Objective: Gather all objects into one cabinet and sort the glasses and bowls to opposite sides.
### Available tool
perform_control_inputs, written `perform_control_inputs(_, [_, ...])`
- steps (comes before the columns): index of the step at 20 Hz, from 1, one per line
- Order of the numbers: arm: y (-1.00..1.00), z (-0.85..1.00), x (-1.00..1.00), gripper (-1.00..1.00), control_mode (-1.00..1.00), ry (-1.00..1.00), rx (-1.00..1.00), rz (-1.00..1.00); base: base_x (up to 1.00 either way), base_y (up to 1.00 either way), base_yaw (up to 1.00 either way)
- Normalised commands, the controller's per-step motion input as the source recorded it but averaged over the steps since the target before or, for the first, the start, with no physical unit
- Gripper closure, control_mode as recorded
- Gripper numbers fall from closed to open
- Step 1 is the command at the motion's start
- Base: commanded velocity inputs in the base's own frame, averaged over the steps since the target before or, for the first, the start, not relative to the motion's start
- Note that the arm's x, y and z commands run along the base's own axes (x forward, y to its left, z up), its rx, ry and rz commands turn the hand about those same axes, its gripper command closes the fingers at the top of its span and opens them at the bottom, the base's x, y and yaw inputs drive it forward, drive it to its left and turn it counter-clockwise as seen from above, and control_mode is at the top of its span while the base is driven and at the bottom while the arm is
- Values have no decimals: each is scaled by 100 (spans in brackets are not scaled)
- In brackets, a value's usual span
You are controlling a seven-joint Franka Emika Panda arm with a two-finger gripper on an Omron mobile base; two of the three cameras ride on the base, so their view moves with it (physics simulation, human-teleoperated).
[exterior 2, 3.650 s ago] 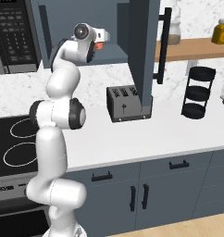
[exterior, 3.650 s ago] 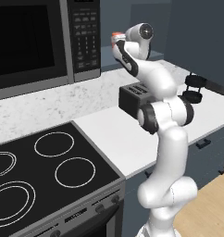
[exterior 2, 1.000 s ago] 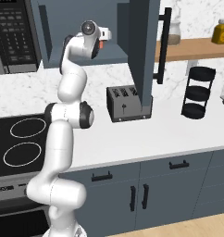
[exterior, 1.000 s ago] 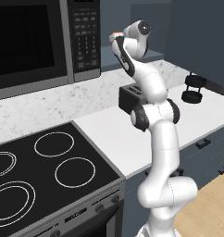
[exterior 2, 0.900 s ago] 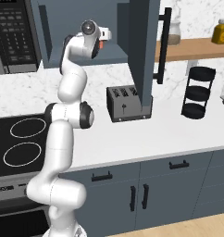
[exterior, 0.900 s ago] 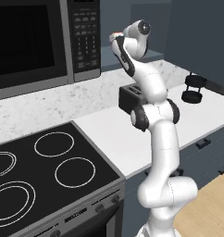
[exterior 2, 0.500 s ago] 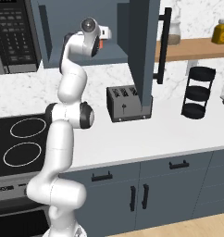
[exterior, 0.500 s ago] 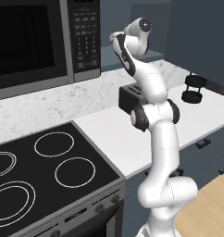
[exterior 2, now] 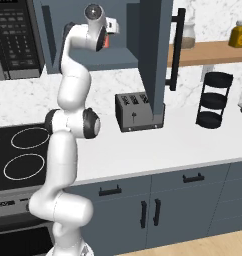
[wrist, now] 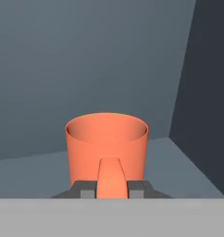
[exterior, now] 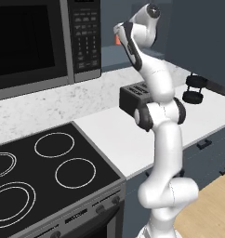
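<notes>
Your gripper (wrist: 111, 193) is clamped on the handle of the red mug (wrist: 107, 147), fingers tight against either side. The mug is upright inside the open cabinet (exterior 2: 138, 30), at its shelf (wrist: 176, 159), near the right wall.

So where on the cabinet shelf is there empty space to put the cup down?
The shelf looks bare to the right of the mug, up to the dark side wall, and behind it to the back wall. The gripper sits close around the mug's handle; that spot is crowded.
</notes>
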Motion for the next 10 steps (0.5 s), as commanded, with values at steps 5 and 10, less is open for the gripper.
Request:
perform_control_inputs(5, [-6, 12, -73, 100, -100, -16, 2, 3, 0, 0, 0])
perform_control_inputs(10, [0, 0, -56, 100, -100, -24, 0, 9, 0, 0, 0])
